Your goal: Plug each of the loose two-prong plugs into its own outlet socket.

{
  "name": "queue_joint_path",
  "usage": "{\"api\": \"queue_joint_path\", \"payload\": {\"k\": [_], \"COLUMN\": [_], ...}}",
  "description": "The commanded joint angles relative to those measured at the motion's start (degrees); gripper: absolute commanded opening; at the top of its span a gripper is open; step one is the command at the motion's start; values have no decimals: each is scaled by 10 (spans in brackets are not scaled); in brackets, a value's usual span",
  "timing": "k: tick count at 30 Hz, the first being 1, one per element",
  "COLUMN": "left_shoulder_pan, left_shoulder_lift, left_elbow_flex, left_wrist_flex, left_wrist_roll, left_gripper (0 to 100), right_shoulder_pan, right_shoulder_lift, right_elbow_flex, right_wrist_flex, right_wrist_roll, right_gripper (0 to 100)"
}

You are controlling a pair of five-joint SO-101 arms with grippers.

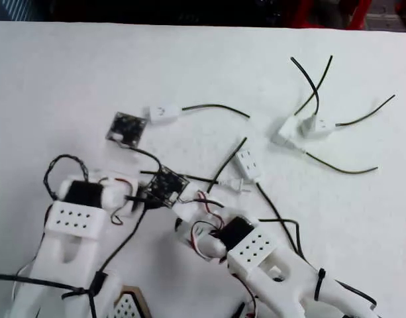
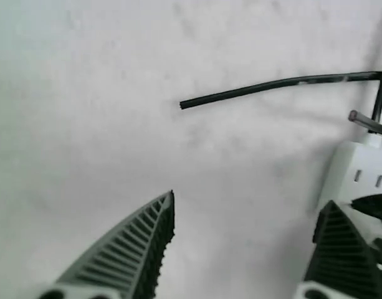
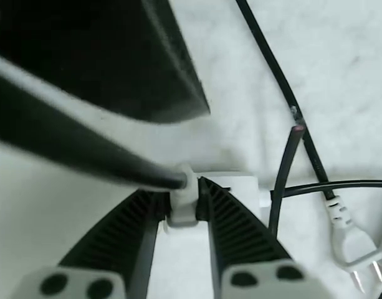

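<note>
Our right pincer (image 3: 183,187) squeezes a white plug (image 3: 182,212), our left pincer (image 2: 249,200) is wide apart, and a second plug (image 1: 237,186) lies loose near the middle of the tabletop (image 1: 70,73), not plugged in yet.

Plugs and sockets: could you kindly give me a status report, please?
Left gripper open beside a white socket. Right gripper shut on a white plug. A loose plug lies on the table, black cables crossing nearby.
</note>
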Motion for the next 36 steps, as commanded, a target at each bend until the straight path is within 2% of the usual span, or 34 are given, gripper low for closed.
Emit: {"api": "queue_joint_path", "payload": {"k": [1, 10, 16, 32, 36], "left_shoulder_pan": [30, 37, 79, 58, 63], "left_shoulder_lift": [-17, -17, -17, -17, -17], "left_elbow_flex": [-29, -29, -29, -27, -11], "left_wrist_flex": [15, 46, 43, 26, 12], "left_wrist_roll": [9, 8, 10, 30, 30], "left_gripper": [348, 350, 349, 351, 351], "right_shoulder_pan": [22, 23, 23, 22, 23], "right_shoulder_lift": [9, -29, -67, -67, -68], "right_elbow_flex": [43, 46, 55, 55, 46], "right_wrist_flex": [20, 7, 7, 5, 15], "right_wrist_roll": [2, 2, 1, 1, 1], "right_gripper": [17, 17, 17, 22, 89]}}
